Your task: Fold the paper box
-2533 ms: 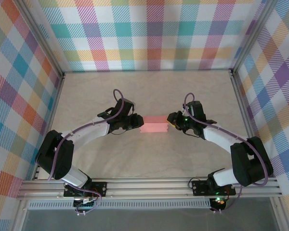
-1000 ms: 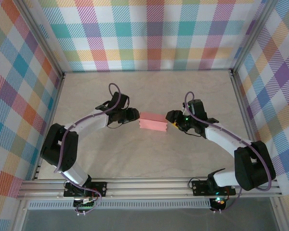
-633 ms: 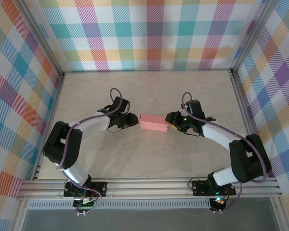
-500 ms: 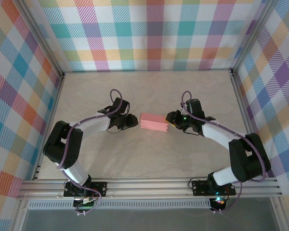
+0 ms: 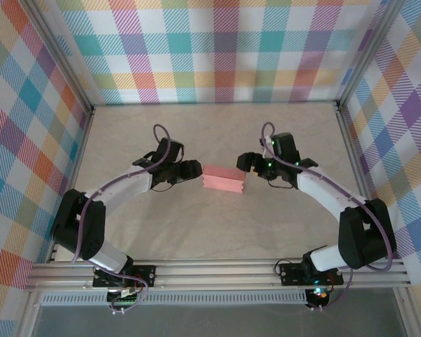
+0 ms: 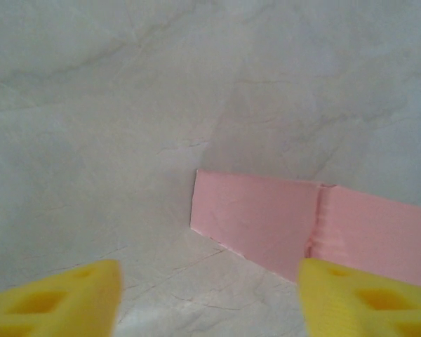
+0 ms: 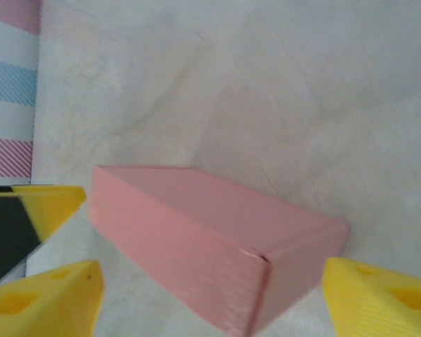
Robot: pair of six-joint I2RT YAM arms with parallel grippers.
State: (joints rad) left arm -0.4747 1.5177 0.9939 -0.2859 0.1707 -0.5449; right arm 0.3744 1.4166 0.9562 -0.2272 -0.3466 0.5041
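Note:
The paper box (image 5: 224,179) lies closed on the table as a small salmon-pink rectangular block. My left gripper (image 5: 194,169) stands open just off its left end, not touching it; in the left wrist view the paper box (image 6: 266,225) shows ahead between the yellow fingertips (image 6: 56,305). My right gripper (image 5: 244,161) is open at the box's far right corner. From the right wrist, the paper box (image 7: 217,225) lies between the spread fingers (image 7: 382,302), with its top and two side faces visible. Neither gripper (image 6: 210,302) (image 7: 210,305) holds anything.
The pale marbled table (image 5: 217,232) is walled by plaid panels (image 5: 224,49) at the back and sides. An aluminium rail (image 5: 217,274) with both arm bases runs along the near edge. A yellow-and-black finger of the left gripper (image 7: 28,214) shows beyond the box.
Both grippers have come off the box's ends. The right gripper has shifted toward the back, the left has moved sideways away, and the box rests free on the table.

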